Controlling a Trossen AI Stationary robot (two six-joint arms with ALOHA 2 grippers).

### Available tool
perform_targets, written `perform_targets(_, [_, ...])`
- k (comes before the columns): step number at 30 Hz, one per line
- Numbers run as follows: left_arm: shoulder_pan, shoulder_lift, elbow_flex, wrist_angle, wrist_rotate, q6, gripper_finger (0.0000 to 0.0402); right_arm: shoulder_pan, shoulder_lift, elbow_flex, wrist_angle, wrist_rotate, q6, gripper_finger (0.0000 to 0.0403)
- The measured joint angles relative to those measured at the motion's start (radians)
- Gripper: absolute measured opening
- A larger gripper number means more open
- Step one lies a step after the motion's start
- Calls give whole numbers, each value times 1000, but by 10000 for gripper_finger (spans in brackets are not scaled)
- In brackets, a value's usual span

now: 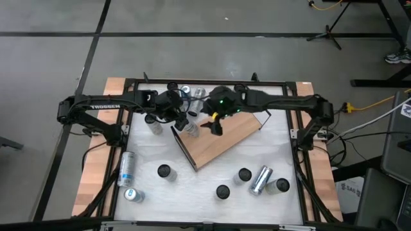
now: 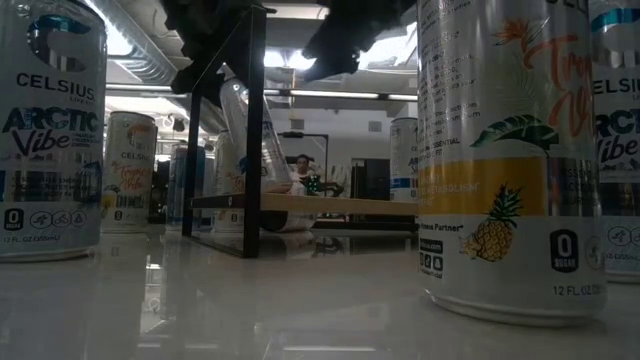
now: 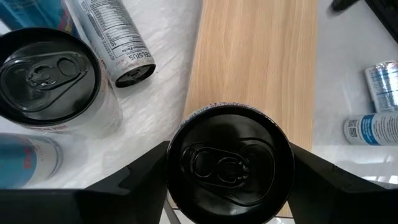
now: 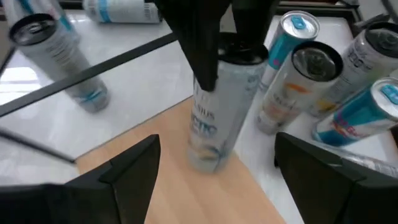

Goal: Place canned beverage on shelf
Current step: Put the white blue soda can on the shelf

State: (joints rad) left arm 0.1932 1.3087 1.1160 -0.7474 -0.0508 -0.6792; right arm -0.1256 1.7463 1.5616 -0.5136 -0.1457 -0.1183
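Loose cans stand and lie on the surface nearest the camera, not yet shelved. Farther back, the left gripper clamps a can by its sides, tilted over the end of the shelf. The right gripper hangs close by, spread and empty. This can has yet to be set upright on the shelf.

A tilted can is held over the shelf beneath dark arms.

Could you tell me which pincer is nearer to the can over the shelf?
Left. The left pincer grips the can over the shelf; the right pincer hangs open beside it.
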Motion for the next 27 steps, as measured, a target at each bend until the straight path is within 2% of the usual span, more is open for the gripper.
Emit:
perform_targets(8, [0, 0, 0, 0, -54, -47, 245, 65, 91, 0, 109, 214, 114, 308])
perform_targets(14, [0, 0, 0, -1, -74, -123, 245, 107, 129, 0, 131, 359, 122, 308])
perform_targets(23, [0, 0, 0, 12, -90, -184, 245, 136, 149, 0, 208, 524, 121, 308])
perform_targets(27, [0, 0, 0, 54, -90, -186, 245, 135, 154, 0, 238, 522, 122, 308])
